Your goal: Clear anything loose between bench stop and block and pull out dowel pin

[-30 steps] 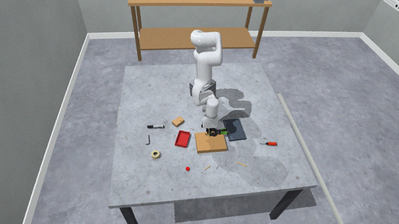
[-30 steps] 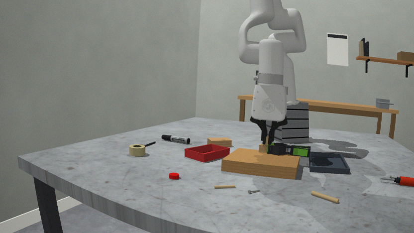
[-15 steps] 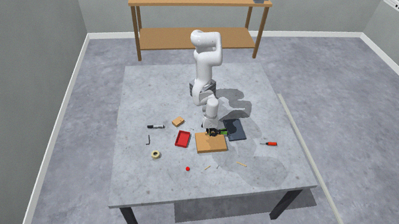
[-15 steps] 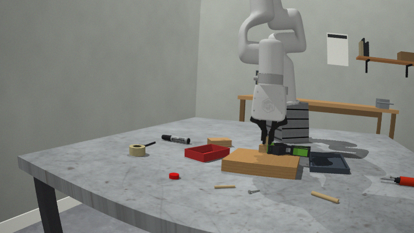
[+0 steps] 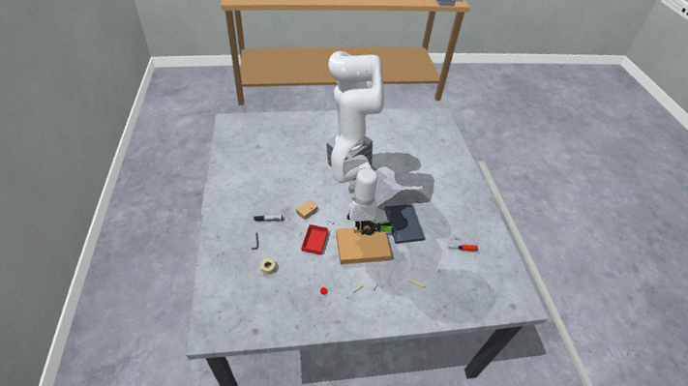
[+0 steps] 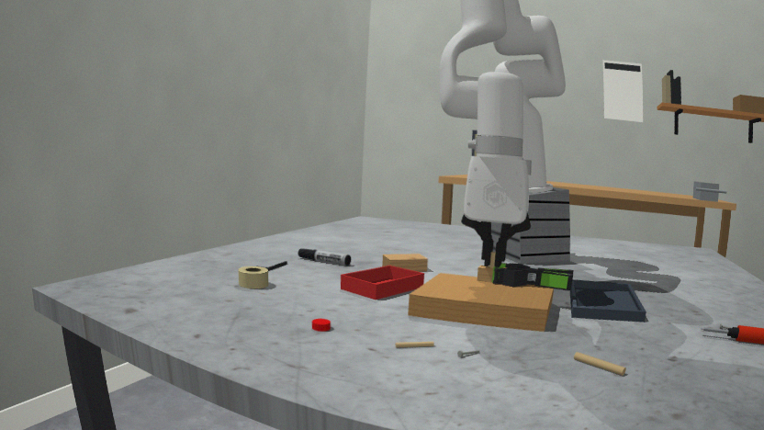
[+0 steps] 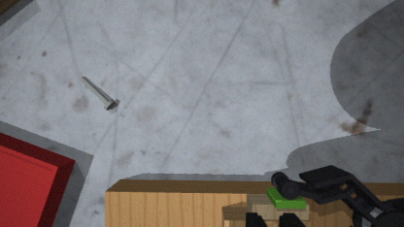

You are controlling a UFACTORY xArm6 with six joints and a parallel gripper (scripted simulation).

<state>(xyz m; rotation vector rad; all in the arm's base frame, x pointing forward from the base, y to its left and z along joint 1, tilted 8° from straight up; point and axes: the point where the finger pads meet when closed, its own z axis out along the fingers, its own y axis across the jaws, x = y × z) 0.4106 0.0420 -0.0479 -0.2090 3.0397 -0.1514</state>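
The bench board [image 5: 363,247] lies mid-table, also in the exterior view [image 6: 480,301] and the wrist view [image 7: 170,209]. The small wooden block [image 6: 485,274] sits at its far edge against the darker bench stop [image 7: 194,185]. The black and green spring clamp [image 6: 531,277] lies beside the block, its green tip on it [image 7: 286,198]. My gripper [image 6: 494,255] points straight down over the block, fingers shut on the dowel pin standing in it. The fingers mostly hide the pin. I cannot tell whether anything lies between block and stop.
A red tray [image 6: 381,281] stands left of the board and a dark tray [image 6: 606,300] right of it. Two loose dowels [image 6: 414,345] [image 6: 599,363], a screw [image 6: 467,353] and a red cap [image 6: 320,324] lie in front. A screwdriver [image 6: 739,333], marker [image 5: 268,218] and tape roll [image 5: 268,263] lie farther out.
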